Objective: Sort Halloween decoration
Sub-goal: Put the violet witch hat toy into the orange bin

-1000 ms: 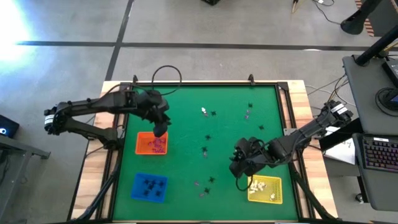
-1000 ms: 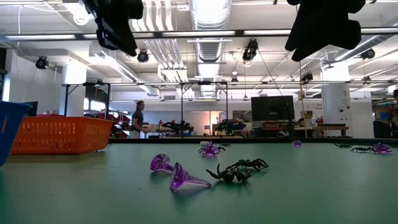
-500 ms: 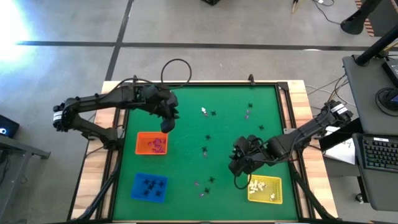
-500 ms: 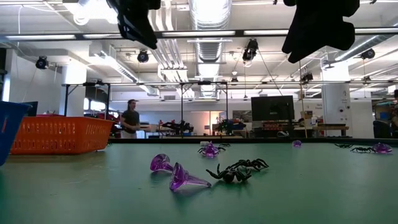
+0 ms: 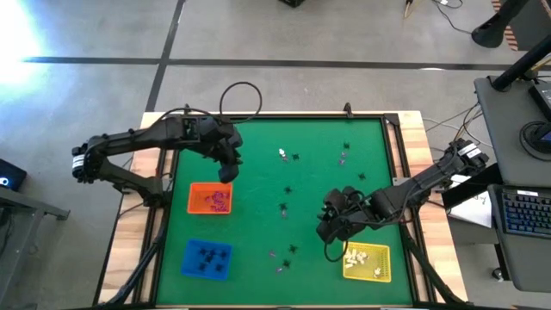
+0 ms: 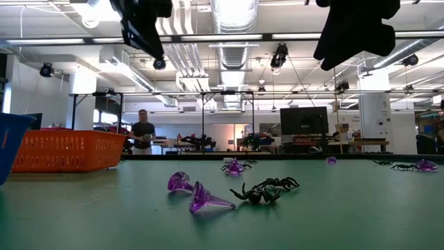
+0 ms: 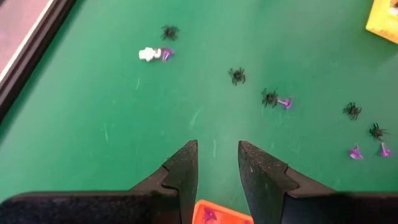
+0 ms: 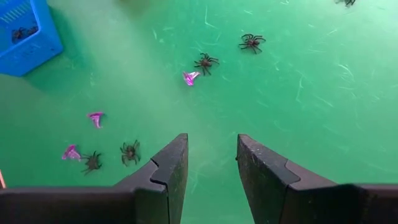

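Your left gripper (image 5: pixel 226 174) is pulling back from its reach half a second ago and hanging just beyond the orange tray (image 5: pixel 209 199), its fingers parted with nothing between them. The right gripper (image 5: pixel 330 226) is hovering beside the yellow tray (image 5: pixel 368 263), likewise released and empty. The loose Halloween decoration (image 5: pixel 284 207) is lying scattered on the green mat (image 5: pixel 258 146) between the two arms; the middle cluster is sitting roughly midway, while the pieces near the front edge are lying nearer your right gripper. You are looking at three trays, and the blue tray (image 5: pixel 207 258) is holding black trinkets. In the right wrist view I am counting five black spiders and three purple pieces on the mat.
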